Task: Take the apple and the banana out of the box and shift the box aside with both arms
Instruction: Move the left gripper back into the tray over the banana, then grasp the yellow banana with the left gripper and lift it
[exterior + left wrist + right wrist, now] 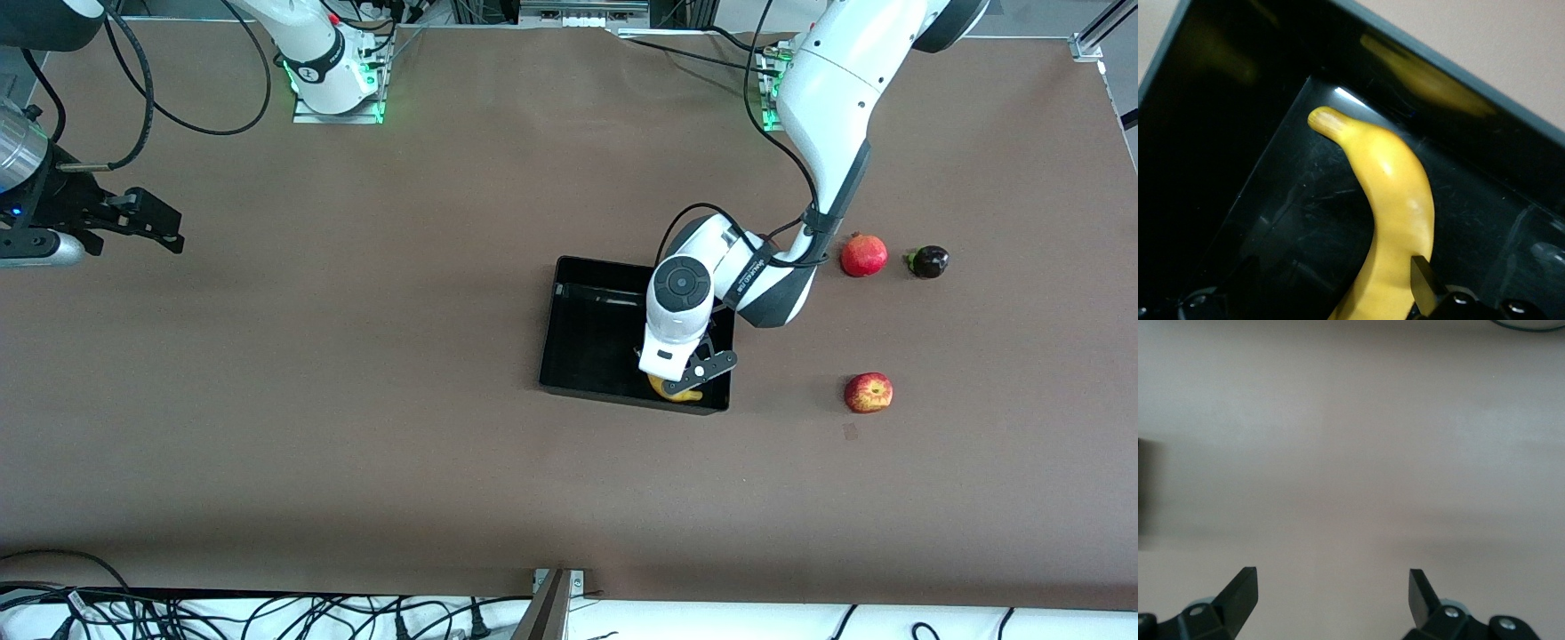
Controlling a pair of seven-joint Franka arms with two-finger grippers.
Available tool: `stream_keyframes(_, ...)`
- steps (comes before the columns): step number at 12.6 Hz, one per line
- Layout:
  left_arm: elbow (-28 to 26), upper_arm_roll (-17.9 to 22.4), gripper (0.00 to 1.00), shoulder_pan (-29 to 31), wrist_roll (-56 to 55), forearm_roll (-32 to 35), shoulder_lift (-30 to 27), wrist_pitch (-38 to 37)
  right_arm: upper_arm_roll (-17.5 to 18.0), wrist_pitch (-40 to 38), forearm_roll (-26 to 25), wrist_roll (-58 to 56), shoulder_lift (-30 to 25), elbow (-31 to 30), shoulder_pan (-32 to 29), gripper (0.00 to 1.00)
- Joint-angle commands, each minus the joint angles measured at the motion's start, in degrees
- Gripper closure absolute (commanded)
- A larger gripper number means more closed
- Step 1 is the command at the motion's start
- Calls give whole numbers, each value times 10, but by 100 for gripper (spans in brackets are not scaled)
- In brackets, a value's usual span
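The black box (569, 331) sits mid-table, and the yellow banana (689, 396) lies in its corner nearest the front camera. My left gripper (681, 384) reaches down into that corner, open, its fingers on either side of the banana. In the left wrist view the banana (1395, 193) rests on the box's glossy floor (1291, 220), and one fingertip (1421, 277) sits right beside it. The red-and-yellow apple (869, 392) lies on the table toward the left arm's end, apart from the box. My right gripper (172, 228) waits open over bare table at the right arm's end, holding nothing (1331, 581).
A round red pomegranate (863, 255) and a small dark purple fruit (929, 261) lie farther from the front camera than the apple. Cables and a metal bracket (556, 604) line the table's near edge. The brown tabletop (356, 400) is open between the box and the right arm.
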Motion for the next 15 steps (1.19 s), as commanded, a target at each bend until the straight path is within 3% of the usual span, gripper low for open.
stream_keyframes(1, -2, 6, 0, -7, -16, -16, -3, 8, 5, -2, 2, 3, 2, 7, -6, 0)
stream_keyframes(11, -34, -5, 0, -13, -29, -30, 19, 95, 5, -2, 2, 3, 3, 7, -6, 0)
stream_keyframes(12, -34, -5, 23, -13, -29, -29, 19, 95, 5, -2, 2, 3, 2, 7, -6, 0)
stream_keyframes(14, -34, -5, 88, -13, -33, -28, 19, 95, 5, -3, 2, 3, 2, 7, -6, 0)
stream_keyframes(15, -35, -5, 100, -13, -34, -26, 19, 95, 5, -2, 2, 3, 2, 7, -6, 0)
